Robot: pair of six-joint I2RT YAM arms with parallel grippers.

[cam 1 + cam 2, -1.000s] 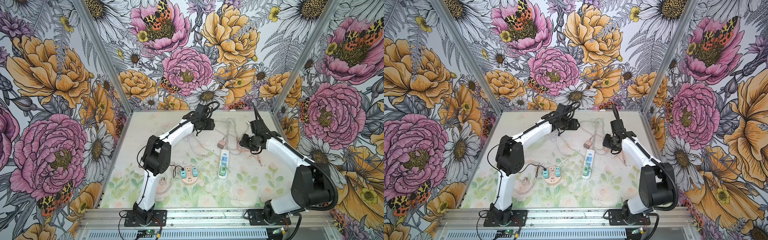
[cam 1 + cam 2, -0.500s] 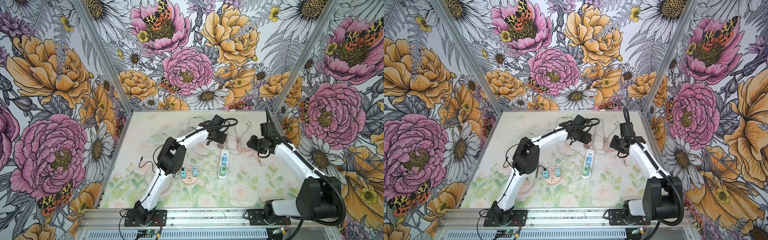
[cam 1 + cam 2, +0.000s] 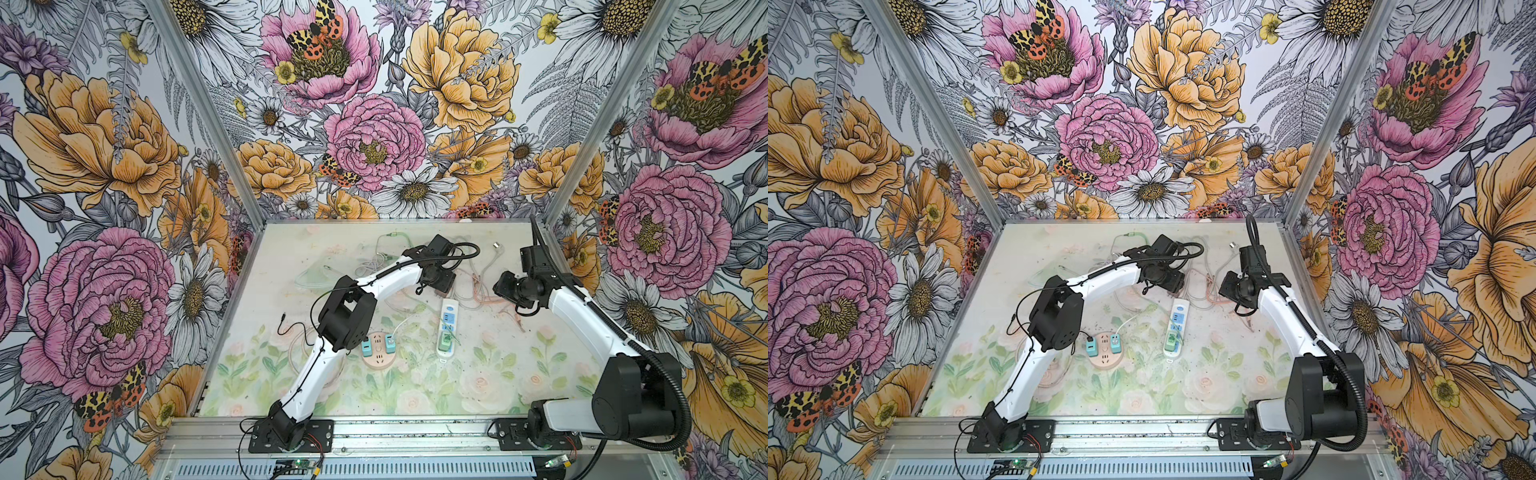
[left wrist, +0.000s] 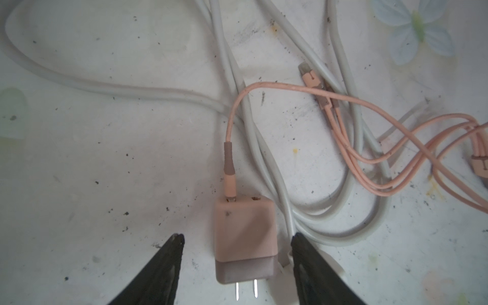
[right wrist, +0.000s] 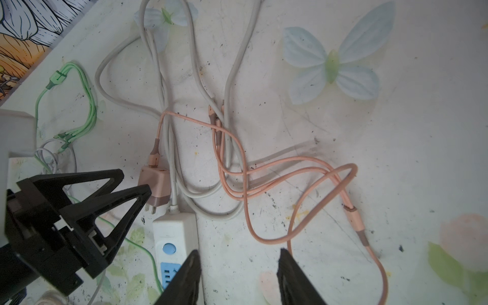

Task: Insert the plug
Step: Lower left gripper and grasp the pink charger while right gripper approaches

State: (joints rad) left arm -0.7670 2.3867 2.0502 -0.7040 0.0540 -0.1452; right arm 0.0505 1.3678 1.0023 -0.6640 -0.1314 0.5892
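Flanking one pink plug (image 4: 245, 237), two left gripper (image 4: 237, 237) fingers (image 4: 163, 264) stand apart.

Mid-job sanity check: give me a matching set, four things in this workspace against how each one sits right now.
Things
1. pink plug
2. white power strip
3. round socket
4. right gripper

States
A. carries two teal adapters
B. open, holding nothing
C. lying unheld inside the open left gripper, prongs bare
D. has one green adapter plugged in

Pairs: 1-C, 2-D, 3-A, 4-B
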